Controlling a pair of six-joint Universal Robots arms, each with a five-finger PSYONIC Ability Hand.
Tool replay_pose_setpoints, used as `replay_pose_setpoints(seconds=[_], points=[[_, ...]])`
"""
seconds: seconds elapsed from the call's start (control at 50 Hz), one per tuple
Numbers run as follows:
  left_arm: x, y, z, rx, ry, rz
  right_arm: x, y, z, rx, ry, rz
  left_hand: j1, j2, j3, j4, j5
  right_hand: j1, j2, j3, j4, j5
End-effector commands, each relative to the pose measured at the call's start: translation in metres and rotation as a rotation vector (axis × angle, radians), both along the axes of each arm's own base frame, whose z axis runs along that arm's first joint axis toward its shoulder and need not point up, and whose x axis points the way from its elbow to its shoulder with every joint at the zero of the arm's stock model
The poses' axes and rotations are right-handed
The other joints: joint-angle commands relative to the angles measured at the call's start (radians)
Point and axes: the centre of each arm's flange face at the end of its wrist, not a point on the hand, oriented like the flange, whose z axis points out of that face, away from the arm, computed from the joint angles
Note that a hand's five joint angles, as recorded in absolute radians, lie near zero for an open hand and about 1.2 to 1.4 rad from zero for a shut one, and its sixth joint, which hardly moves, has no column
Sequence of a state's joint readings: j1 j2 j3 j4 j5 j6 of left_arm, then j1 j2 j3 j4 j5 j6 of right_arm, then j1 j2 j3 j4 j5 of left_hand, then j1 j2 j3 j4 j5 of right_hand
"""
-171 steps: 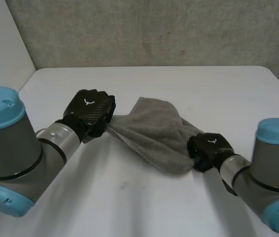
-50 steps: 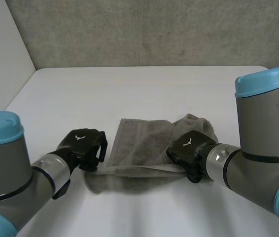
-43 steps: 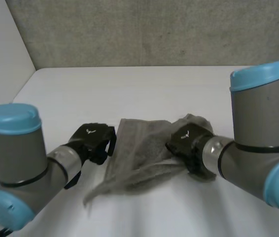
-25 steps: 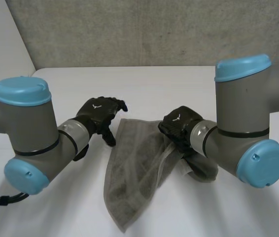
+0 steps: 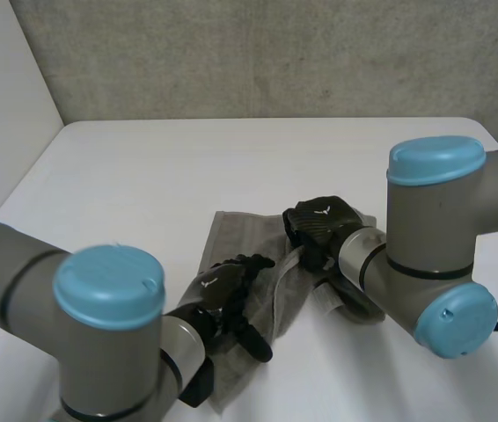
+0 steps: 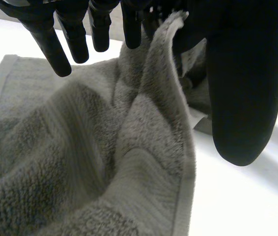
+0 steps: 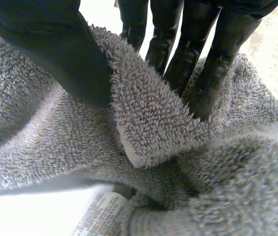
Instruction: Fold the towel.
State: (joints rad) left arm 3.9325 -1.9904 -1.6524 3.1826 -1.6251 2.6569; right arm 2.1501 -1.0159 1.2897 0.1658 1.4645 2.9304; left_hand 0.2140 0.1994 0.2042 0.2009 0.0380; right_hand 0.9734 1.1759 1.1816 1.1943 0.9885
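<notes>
Two changes stand out against the head view of half a second ago. The left hand [image 5: 228,297], then spread over bare table [image 5: 135,176] off the left edge of the towel [image 5: 242,236], has drawn back toward the table's near edge and now lies over the near part of the cloth. The towel, then trailing in a long point toward the near edge, still does so but is now partly hidden under the left hand. The right hand [image 5: 318,221] is in nearly the same place; its clamp on the cloth is unchanged.

The towel is grey terry with a flat woven band along its hem; it is crumpled into several raised folds; its far-left corner lies flat on the table; a white printed label [image 7: 98,215] shows under a fold close to the right hand.

The towel sits about mid-table, somewhat toward the near edge.

Left hand: open. In the left wrist view its fingers [image 6: 45,39] are straight and spread above the cloth, with the thumb held apart; a hemmed edge rises as a ridge between thumb and fingers toward the palm.

Right hand: gripping the towel. In the right wrist view the thumb presses a fold of terry against the fingers [image 7: 183,54]; the rest of the cloth is heaped under and just past the fingertips.
</notes>
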Motion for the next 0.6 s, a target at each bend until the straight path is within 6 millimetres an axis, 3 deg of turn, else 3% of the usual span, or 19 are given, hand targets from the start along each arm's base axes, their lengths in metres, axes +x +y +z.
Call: replay_pose_setpoints(seconds=[0.02,0.2,0.38,0.42,0.44,0.46,0.48,0.54,0.56,0.6], points=[[-0.005,0.000,-0.012,-0.072,-0.017,0.115,-0.005,0.004,-0.005,0.053,-0.107,-0.060,0.011,0.026,0.021,0.024,0.013,0.423,0.220,0.215,0.202,0.233],[-0.023,0.001,-0.028,-0.081,-0.022,0.110,-0.009,0.007,-0.008,0.078,-0.124,-0.078,0.043,0.058,0.053,0.057,0.045,0.423,0.220,0.215,0.202,0.233],[-0.028,0.006,-0.043,-0.060,-0.049,0.091,-0.018,-0.002,0.002,0.050,-0.178,-0.120,0.149,0.164,0.159,0.162,0.151,0.423,0.220,0.215,0.202,0.233],[-0.028,0.006,-0.042,-0.065,-0.047,0.093,-0.018,-0.002,0.003,0.043,-0.183,-0.119,0.391,0.406,0.401,0.405,0.393,0.423,0.220,0.215,0.202,0.233],[-0.028,0.006,-0.042,-0.065,-0.047,0.093,-0.018,-0.003,0.003,0.039,-0.185,-0.120,0.393,0.407,0.403,0.406,0.394,0.423,0.220,0.215,0.202,0.233],[-0.028,0.005,-0.040,-0.072,-0.044,0.100,-0.018,-0.003,0.003,0.039,-0.185,-0.120,0.585,0.599,0.595,0.598,0.586,0.423,0.220,0.215,0.202,0.233],[-0.028,0.005,-0.040,-0.072,-0.044,0.100,-0.018,-0.003,0.003,0.040,-0.183,-0.120,0.587,0.601,0.596,0.600,0.588,0.423,0.220,0.215,0.202,0.233],[-0.021,-0.006,-0.024,-0.131,-0.049,0.186,-0.019,-0.003,0.004,0.039,-0.183,-0.124,1.154,1.169,1.164,1.168,1.156,0.423,0.220,0.215,0.202,0.233],[-0.020,-0.006,-0.024,-0.131,-0.049,0.186,-0.021,-0.005,0.004,0.033,-0.178,-0.126,1.156,1.171,1.166,1.169,1.158,0.423,0.220,0.215,0.202,0.233],[-0.011,-0.015,-0.004,-0.177,-0.030,0.259,-0.022,-0.007,0.005,0.022,-0.175,-0.125,1.182,1.197,1.192,1.195,1.184,0.423,0.220,0.215,0.202,0.233]])
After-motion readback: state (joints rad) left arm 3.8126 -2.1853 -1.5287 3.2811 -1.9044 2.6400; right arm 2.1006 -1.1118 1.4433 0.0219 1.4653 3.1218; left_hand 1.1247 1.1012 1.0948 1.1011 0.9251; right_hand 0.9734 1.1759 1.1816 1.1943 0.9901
